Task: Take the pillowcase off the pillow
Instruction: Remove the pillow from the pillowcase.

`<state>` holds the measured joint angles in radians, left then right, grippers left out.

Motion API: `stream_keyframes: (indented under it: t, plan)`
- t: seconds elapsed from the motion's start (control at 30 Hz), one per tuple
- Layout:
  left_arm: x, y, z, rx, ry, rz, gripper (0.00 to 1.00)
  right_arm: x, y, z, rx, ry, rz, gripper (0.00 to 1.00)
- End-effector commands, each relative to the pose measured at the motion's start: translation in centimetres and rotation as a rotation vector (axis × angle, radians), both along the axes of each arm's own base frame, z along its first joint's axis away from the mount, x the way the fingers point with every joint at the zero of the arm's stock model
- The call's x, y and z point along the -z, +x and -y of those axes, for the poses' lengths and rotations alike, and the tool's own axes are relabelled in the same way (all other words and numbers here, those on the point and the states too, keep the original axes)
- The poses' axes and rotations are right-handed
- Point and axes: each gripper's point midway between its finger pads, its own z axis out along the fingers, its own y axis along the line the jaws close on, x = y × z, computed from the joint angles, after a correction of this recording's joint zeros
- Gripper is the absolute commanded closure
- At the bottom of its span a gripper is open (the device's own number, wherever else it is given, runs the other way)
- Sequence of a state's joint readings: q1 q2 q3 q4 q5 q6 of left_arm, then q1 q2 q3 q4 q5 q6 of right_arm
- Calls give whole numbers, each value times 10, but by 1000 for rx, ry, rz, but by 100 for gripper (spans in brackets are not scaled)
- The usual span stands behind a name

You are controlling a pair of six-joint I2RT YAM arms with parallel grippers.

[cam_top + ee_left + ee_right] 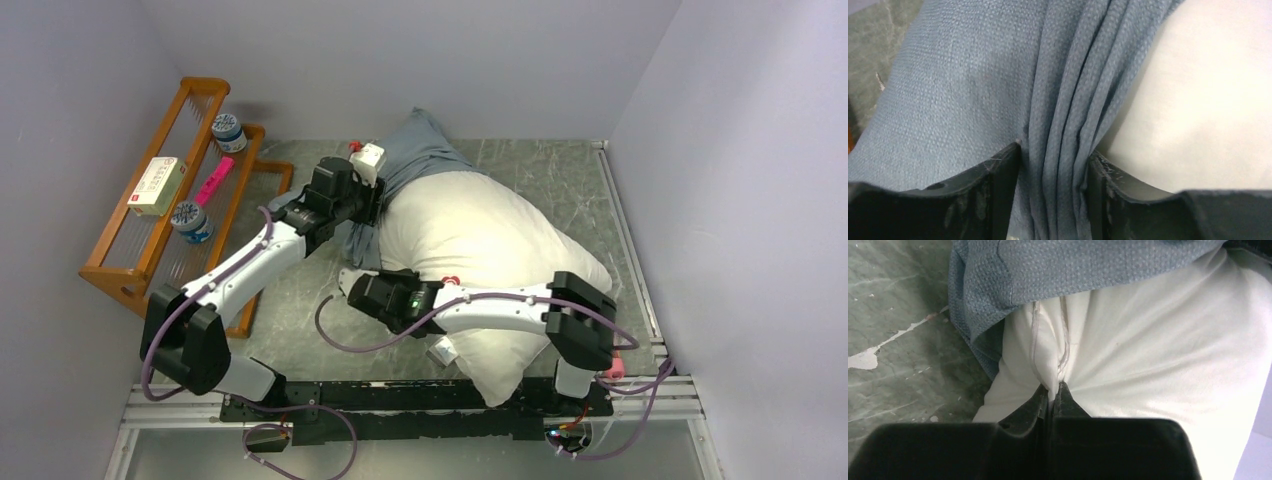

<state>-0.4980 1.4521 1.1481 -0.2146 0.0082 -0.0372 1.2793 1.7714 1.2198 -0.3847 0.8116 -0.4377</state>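
Pillow [480,240] diagonal, far-left to near-right; pillowcase [425,150] bunched at far end.

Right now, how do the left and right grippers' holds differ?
The left gripper is opening around a thick bunch of grey-blue pillowcase, its fingers well apart; the right gripper pinches a thin fold of the white pillow, fingers almost touching. The left reaches farther out than the right. Only the right is shut on fabric.

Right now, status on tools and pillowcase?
Left tool opening around bunched pillowcase. Right tool shut on pillow edge. Pillow mostly bared. Wooden rack stands apart.
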Motion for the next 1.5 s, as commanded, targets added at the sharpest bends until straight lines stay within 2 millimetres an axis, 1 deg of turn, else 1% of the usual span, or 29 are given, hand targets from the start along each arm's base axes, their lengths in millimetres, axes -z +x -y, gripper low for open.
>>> stream_keyframes:
  t: [0.0,0.07,0.2,0.3,0.43,0.57,0.67,0.73,0.9,1.0,1.03,1.13,1.27,1.37,1.47]
  plan:
    - [-20,-20,-5,25,6,40,42,-31,8,23,80,141,-25,100]
    - [-33,-21,-13,-10,4,81,37,-39,11,31,97,184,-39,100]
    - [-57,-24,-30,-50,25,176,30,-52,23,53,164,268,-56,100]
    - [-71,-32,-33,-42,-3,233,29,-64,31,67,200,364,-62,100]
    - [-76,-44,-24,28,-56,262,26,-84,41,82,239,521,-67,100]
    - [-77,-57,0,158,-137,254,24,-99,50,95,272,662,-68,100]
    - [-77,-69,23,276,-190,240,24,-105,56,104,299,743,-71,100]
    - [-74,-78,36,336,-205,226,24,-107,58,107,301,776,-72,100]
    - [-61,-94,61,410,-198,185,24,-107,59,109,306,811,-78,100]
    - [-53,-98,70,441,-198,166,25,-108,60,108,303,822,-80,100]
    - [-51,-99,73,428,-220,136,25,-109,59,107,297,828,-82,100]
    - [-40,-93,74,390,-209,97,27,-111,57,106,284,841,-82,100]
    - [-24,-81,68,303,-184,52,29,-109,55,106,281,843,-91,100]
    - [-13,-75,65,254,-162,19,32,-108,54,107,282,848,-97,100]
    - [-6,-71,62,223,-149,0,36,-110,53,108,282,850,-92,100]
